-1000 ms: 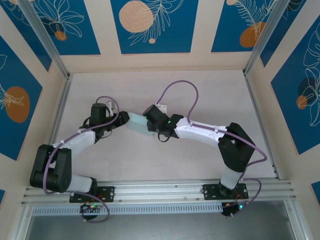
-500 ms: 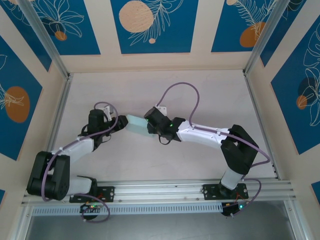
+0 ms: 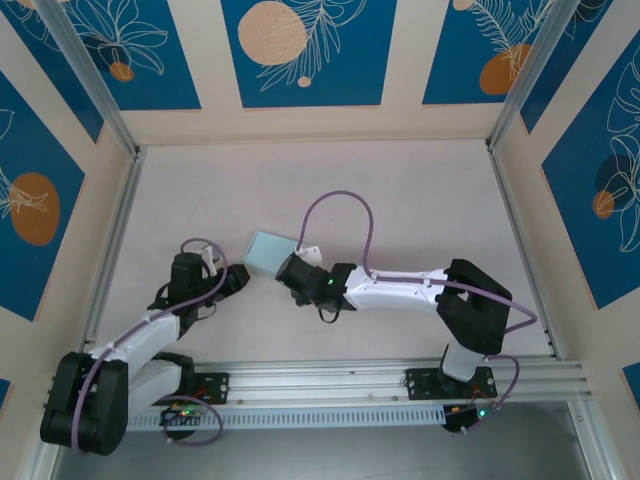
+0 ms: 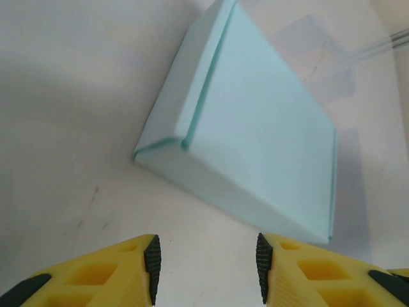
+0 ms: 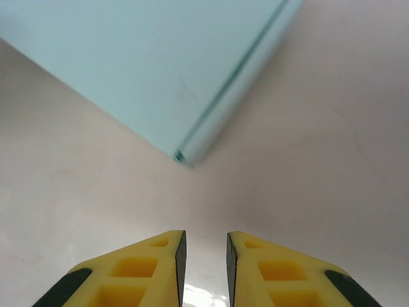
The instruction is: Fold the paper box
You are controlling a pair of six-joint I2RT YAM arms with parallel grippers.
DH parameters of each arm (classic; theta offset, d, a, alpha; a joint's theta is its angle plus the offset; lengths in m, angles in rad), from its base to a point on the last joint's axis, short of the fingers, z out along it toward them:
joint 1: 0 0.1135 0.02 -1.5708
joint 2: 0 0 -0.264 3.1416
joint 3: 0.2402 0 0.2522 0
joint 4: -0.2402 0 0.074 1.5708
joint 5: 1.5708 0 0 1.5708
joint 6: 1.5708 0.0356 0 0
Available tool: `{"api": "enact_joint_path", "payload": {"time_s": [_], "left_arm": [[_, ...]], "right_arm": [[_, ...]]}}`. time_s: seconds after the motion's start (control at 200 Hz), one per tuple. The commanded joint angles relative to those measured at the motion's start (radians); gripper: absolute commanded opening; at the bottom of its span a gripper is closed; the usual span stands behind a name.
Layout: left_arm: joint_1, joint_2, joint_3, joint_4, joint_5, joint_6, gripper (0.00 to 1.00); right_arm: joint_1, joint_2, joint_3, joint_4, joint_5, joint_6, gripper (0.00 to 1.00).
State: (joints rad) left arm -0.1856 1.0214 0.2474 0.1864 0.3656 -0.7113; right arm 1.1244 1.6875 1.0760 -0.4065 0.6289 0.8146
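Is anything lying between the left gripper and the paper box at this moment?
No. In the left wrist view, a bare stretch of table lies between the open left gripper and the near edge of the paper box, with no contact.

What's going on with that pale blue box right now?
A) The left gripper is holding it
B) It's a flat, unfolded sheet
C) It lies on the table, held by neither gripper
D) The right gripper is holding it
C: the paper box lies closed on the table, while the left gripper and the right gripper both stand short of it with nothing between their jaws.
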Motion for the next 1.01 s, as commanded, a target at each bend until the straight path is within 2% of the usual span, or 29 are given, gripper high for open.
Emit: {"api": "enact_joint_path", "payload": {"time_s": [0.0,0.08,0.145,0.23,0.315,0.46,0.615,0.865,1.0], "left_arm": [[0.000,-0.048,-0.006,-0.057,-0.020,-0.019,0.45],[0.000,-0.069,-0.008,-0.072,-0.026,-0.022,0.45],[0.000,-0.087,0.004,-0.095,-0.044,0.001,0.50],[0.000,-0.080,0.065,-0.148,-0.072,0.050,0.56],[0.001,-0.018,0.148,-0.195,-0.112,0.100,0.67],[0.003,0.134,0.256,-0.169,-0.092,0.127,0.77],[0.002,0.281,0.317,-0.142,-0.062,0.131,0.77],[-0.024,0.376,0.300,-0.045,0.002,0.087,0.73],[-0.063,0.416,0.315,-0.024,0.005,0.075,0.70]], "right_arm": [[0.002,-0.012,-0.007,-0.029,0.020,0.029,0.26],[0.000,-0.021,-0.010,-0.038,0.022,0.037,0.26],[-0.006,-0.033,-0.008,-0.046,0.013,0.051,0.27],[-0.034,-0.045,0.006,-0.049,-0.043,0.082,0.33],[-0.063,-0.041,0.040,-0.052,-0.104,0.117,0.34],[-0.116,-0.001,0.121,-0.076,-0.187,0.168,0.49],[-0.170,0.075,0.176,-0.066,-0.279,0.172,0.59],[-0.242,0.154,0.174,0.025,-0.407,0.154,0.58],[-0.290,0.177,0.173,0.071,-0.468,0.122,0.53]]}}
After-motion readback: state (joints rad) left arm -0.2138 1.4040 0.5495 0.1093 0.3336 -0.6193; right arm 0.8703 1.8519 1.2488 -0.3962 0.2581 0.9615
